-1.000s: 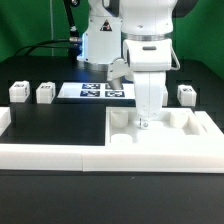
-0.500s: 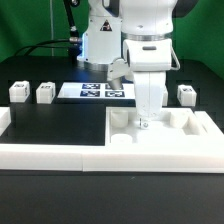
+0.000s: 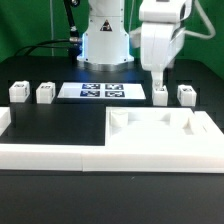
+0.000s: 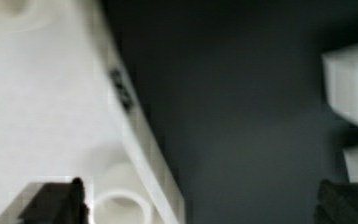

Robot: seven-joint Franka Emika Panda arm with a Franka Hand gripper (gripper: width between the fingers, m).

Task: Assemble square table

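The square table's white tray-like top (image 3: 160, 132) lies at the front on the exterior view's right, with a corner hole (image 4: 123, 206) and a dark tag (image 4: 119, 85) on its edge in the blurred wrist view. Two small white legs (image 3: 18, 92) (image 3: 45, 93) stand at the exterior view's left. Two more legs (image 3: 161, 96) (image 3: 185, 95) stand behind the top. My gripper (image 3: 159, 80) hangs open just above the nearer of those two, holding nothing. In the wrist view the gripper (image 4: 201, 205) shows dark fingers (image 4: 51, 202) spread wide, with the legs (image 4: 355, 90) as white blurs.
The marker board (image 3: 100, 91) lies flat at the middle back, in front of the arm's base (image 3: 105, 45). A long low white border wall (image 3: 50, 152) runs along the front, with a short end piece (image 3: 4, 120) at the exterior view's left.
My gripper has lifted out of the table top and swung back toward the exterior view's right, now above a leg that it hid before. The top and legs have not moved.
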